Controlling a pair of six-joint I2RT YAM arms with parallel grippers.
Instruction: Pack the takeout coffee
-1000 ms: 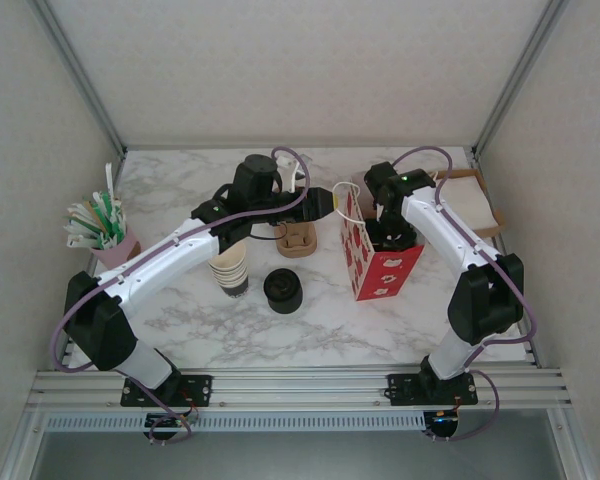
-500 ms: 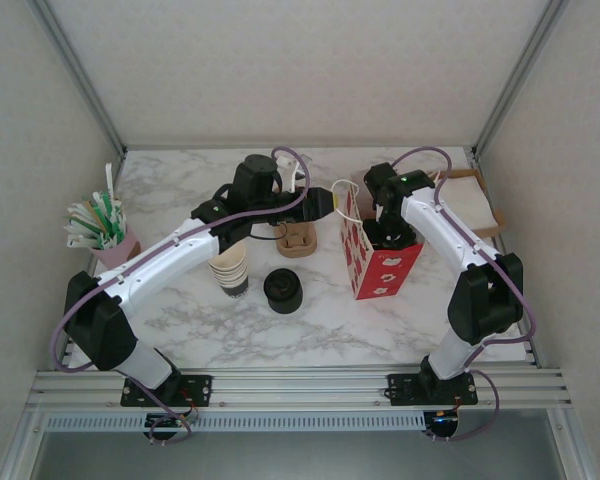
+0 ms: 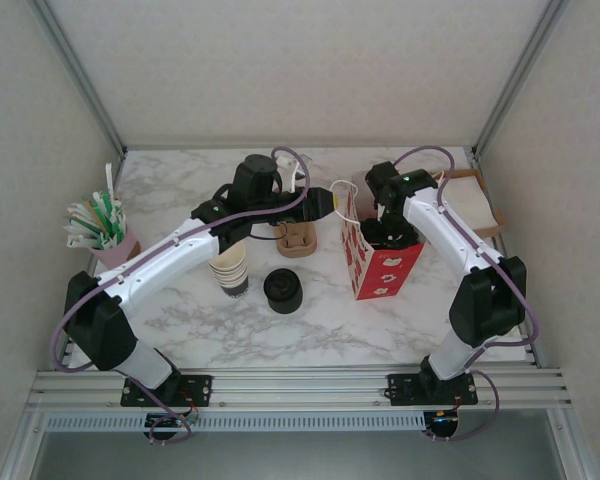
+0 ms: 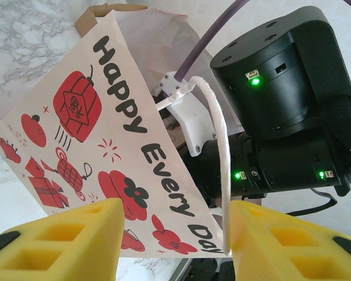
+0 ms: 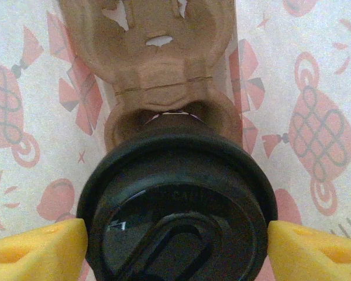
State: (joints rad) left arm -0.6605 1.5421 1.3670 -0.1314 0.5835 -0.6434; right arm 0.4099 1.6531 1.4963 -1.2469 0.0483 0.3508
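The takeout coffee (image 5: 178, 216), a cup under a round black lid, stands in a brown pulp carrier (image 5: 158, 70) inside the red-and-white paper bag (image 3: 380, 272). My right gripper (image 5: 178, 243) reaches down into the bag (image 5: 316, 88); it is open, its yellow fingers (image 5: 35, 249) just outside the lid's rim on both sides. My left gripper (image 4: 176, 234) hovers at the bag's left side (image 4: 105, 117). It is open, and the white cord handle (image 4: 219, 158) lies against the inner face of its right finger. Seen from above, the left gripper (image 3: 325, 205) is at the bag's mouth.
On the table left of the bag are a stack of cream-rimmed cups (image 3: 230, 272), a stack of black lids (image 3: 282, 290) and another brown carrier (image 3: 297, 240). A pink cup of stirrers (image 3: 105, 238) stands far left. Brown napkins (image 3: 472, 200) lie behind the right arm.
The right gripper's fingers have spread apart from the cup's sides inside the bag. The left arm and the bag have stayed almost still.
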